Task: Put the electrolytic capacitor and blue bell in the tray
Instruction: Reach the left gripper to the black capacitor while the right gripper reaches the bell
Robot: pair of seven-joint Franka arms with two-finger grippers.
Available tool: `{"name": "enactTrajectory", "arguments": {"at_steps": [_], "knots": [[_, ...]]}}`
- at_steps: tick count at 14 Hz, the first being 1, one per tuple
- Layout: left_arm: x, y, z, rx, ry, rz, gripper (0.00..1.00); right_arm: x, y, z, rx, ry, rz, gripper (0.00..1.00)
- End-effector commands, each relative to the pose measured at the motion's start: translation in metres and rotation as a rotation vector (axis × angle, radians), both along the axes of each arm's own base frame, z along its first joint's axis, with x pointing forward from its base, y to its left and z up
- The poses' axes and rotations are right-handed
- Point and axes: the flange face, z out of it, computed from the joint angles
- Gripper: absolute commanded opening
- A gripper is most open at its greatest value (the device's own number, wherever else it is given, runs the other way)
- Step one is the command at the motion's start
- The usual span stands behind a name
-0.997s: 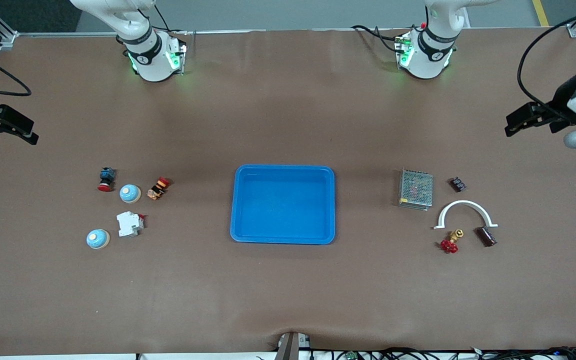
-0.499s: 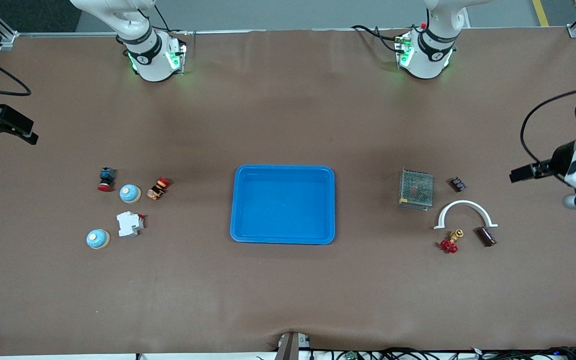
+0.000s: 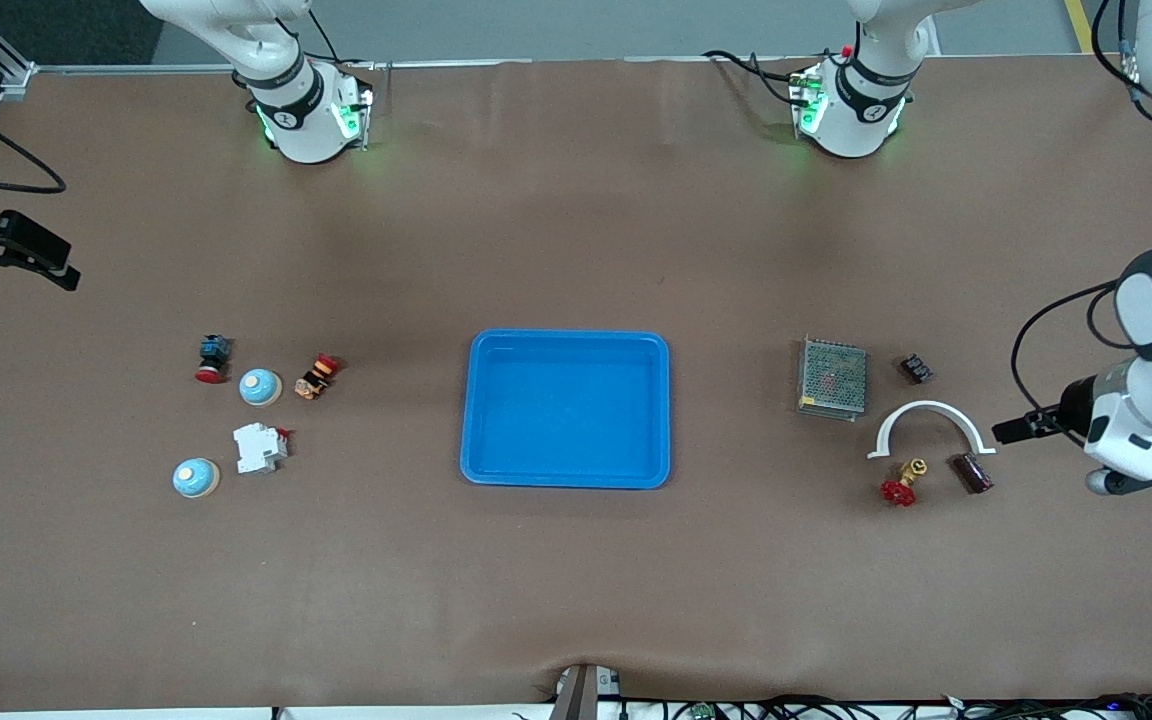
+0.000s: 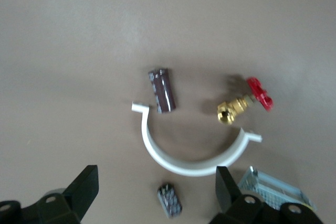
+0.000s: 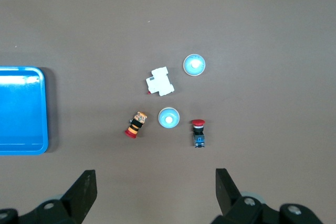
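Observation:
The bright-blue tray lies empty at the table's middle; its corner shows in the right wrist view. The dark brown capacitor lies at the left arm's end, beside a white arc; it also shows in the left wrist view. Two blue bells stand at the right arm's end and show in the right wrist view. My left gripper is open and empty, up over the capacitor's cluster. My right gripper is open and empty, waiting high at its end.
By the capacitor are a white arc, a red-handled brass valve, a small black part and a grey mesh box. By the bells are a white breaker, an orange-black switch and a red-capped button.
My left arm has swung toward the front camera, bringing its gripper from the table's end down beside the white arc and capacitor. The right arm and all objects have stayed put.

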Motion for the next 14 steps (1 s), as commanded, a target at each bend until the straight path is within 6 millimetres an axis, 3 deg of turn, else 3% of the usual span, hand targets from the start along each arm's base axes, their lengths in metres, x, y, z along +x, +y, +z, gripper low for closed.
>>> {"name": "enactTrajectory", "arguments": {"at_steps": [1,5,9,11,14], "knots": [[0.014,0.014,-0.043,0.025,-0.037,0.005,0.92,0.019,0.034,-0.030,0.004,0.045,0.055,1.00],[0.023,0.020,-0.092,0.022,-0.074,0.024,0.81,0.043,0.091,-0.083,-0.004,0.082,0.147,1.00],[0.026,0.015,-0.122,0.013,-0.083,0.058,0.70,0.065,0.127,-0.151,-0.024,0.131,0.282,1.00],[0.026,0.016,-0.134,0.009,-0.091,0.060,0.65,0.083,0.108,-0.185,-0.030,0.139,0.486,1.00],[0.025,0.015,-0.145,0.006,-0.092,0.060,0.48,0.106,0.053,-0.235,-0.013,0.139,0.670,1.00]]}}
